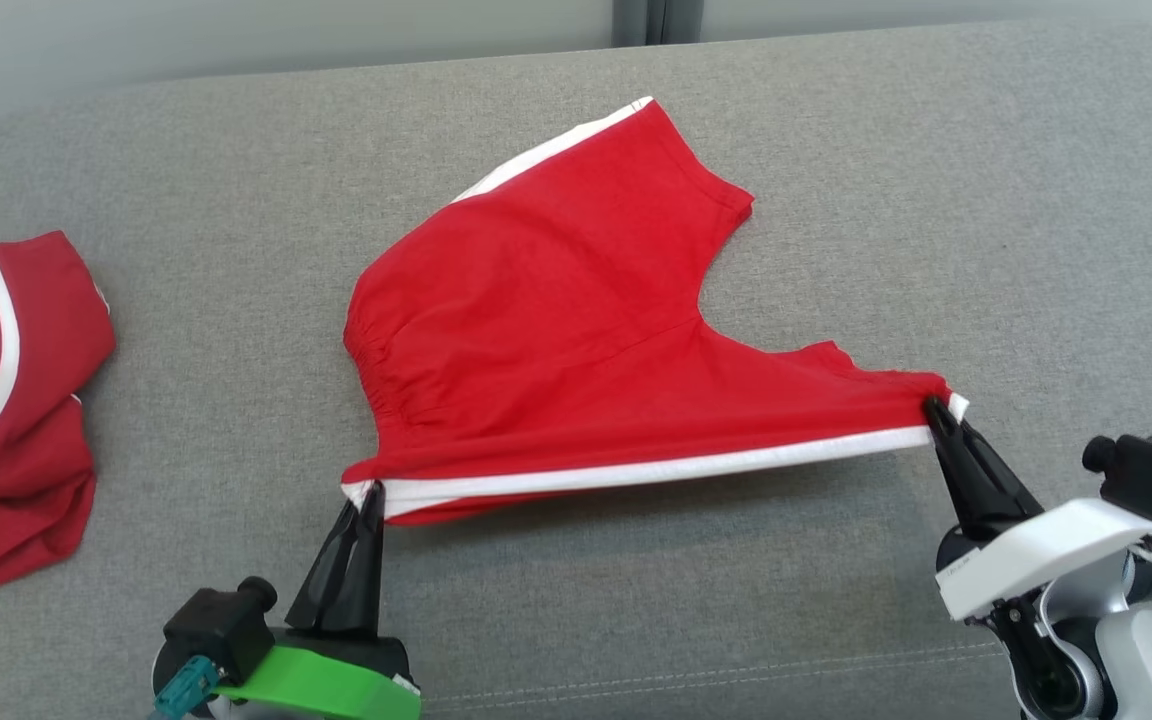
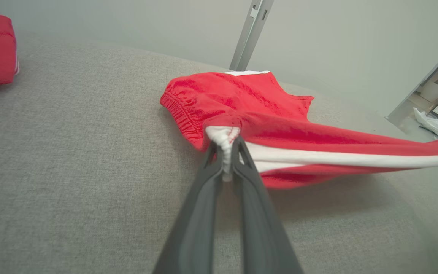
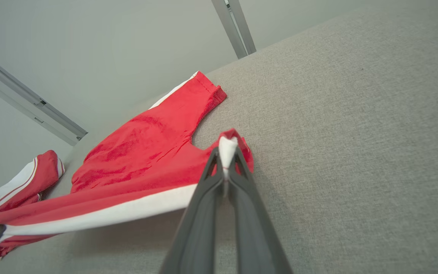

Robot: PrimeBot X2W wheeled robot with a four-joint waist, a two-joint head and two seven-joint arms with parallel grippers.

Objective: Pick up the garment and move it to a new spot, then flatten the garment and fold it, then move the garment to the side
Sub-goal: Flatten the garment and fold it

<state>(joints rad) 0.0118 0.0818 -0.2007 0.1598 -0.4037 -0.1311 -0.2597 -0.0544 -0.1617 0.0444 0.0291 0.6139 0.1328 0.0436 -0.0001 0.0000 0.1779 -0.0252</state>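
The garment (image 1: 546, 320) is a pair of red shorts with a white side stripe, spread on the grey couch cushion. Its near edge is lifted and stretched taut between my two grippers. My left gripper (image 1: 368, 492) is shut on the waistband corner at the near left; the left wrist view shows that white corner of the garment (image 2: 280, 125) pinched in the left gripper (image 2: 224, 146). My right gripper (image 1: 936, 408) is shut on the leg hem corner at the right. In the right wrist view the garment (image 3: 143, 152) trails left from the right gripper (image 3: 226, 152). The far leg lies flat on the cushion.
A second red and white garment (image 1: 6, 400) lies bunched at the cushion's left edge. The grey cushion (image 1: 986, 200) has bare room to the right and in front. A pale wall with a metal post (image 2: 251, 34) stands behind the cushion.
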